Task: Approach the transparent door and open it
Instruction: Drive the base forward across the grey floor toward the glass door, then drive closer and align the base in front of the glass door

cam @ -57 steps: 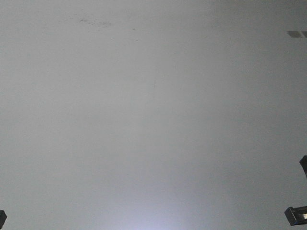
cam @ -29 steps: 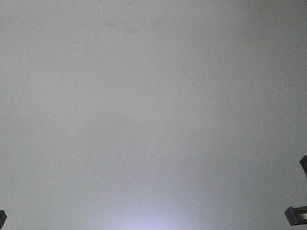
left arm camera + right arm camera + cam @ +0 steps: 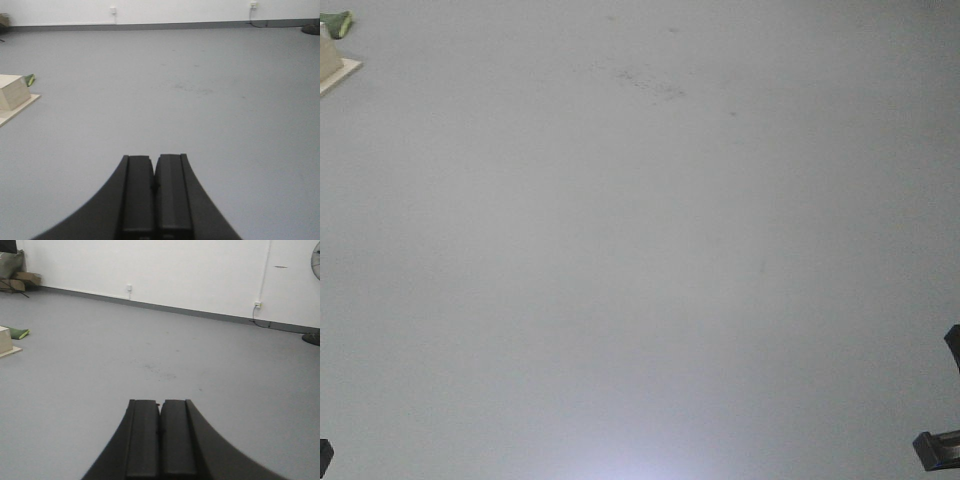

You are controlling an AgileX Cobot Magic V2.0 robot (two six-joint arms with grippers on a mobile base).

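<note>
Exterior front-facing view: I am looking down on a plain grey floor [image 3: 640,260]. Faint dark scuff marks [image 3: 645,80] lie toward its far edge. A flat pale wooden board [image 3: 338,72] pokes in at the top-left corner, with a green cloth-like item [image 3: 337,20] just beyond it. Small black parts [image 3: 940,448] sit at the two bottom corners; I cannot tell what they are.

Left wrist view: the left gripper [image 3: 154,162] hangs over bare floor, jaws pressed together with nothing between them. A pale wooden block [image 3: 12,91] stands on the board at the floor's left edge. A white wall [image 3: 190,10] with grey skirting [image 3: 175,25] bounds the far edge.

Right wrist view: the right gripper [image 3: 160,407] is likewise closed on nothing, pads touching. I note a white wall socket [image 3: 257,304] above the skirting, a dark round fan base [image 3: 311,339] at the floor's right edge and a cardboard pile [image 3: 17,277] in the far-left corner.

The transparent door shows in none of the three views; I cannot tell where it stands.
</note>
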